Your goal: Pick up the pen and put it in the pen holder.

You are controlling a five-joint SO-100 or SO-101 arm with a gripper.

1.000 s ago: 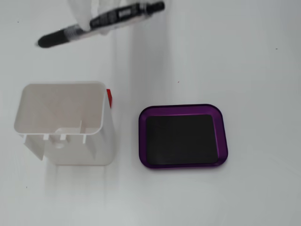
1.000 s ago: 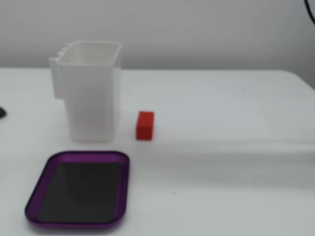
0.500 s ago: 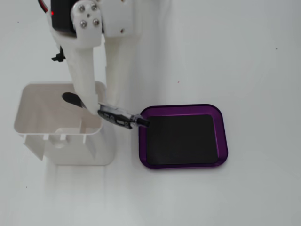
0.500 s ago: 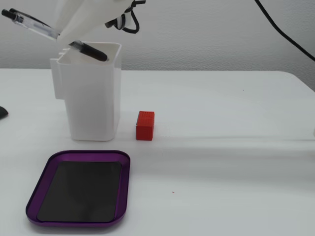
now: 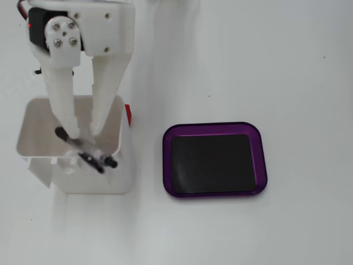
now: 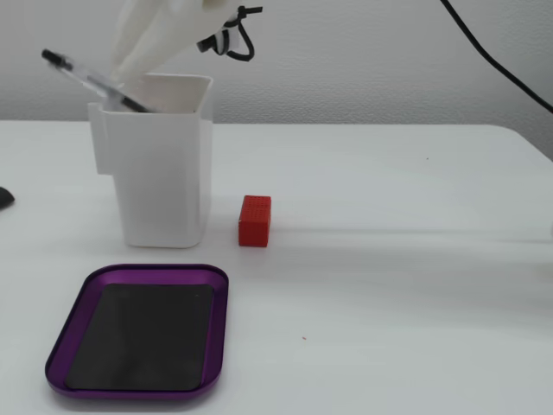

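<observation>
Pen over holder, gripper open, pen just let go
Top view: gripper point(image 5: 81, 134) has released the pen point(image 5: 85, 153), tilted inside the holder point(image 5: 124, 165); tray point(image 5: 215, 127) to its right. Side view: pen point(image 6: 86, 79) slants from holder point(image 6: 164, 173) below the fingers point(image 6: 143, 47); red block point(image 6: 254, 220) beside

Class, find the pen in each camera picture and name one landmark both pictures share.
A fixed view, from above: the pen lies slantwise at the pen holder's lower rim, lower left.
A fixed view, from the side: the pen sticks out tilted at upper left.
Shared landmark: the purple tray.
</observation>
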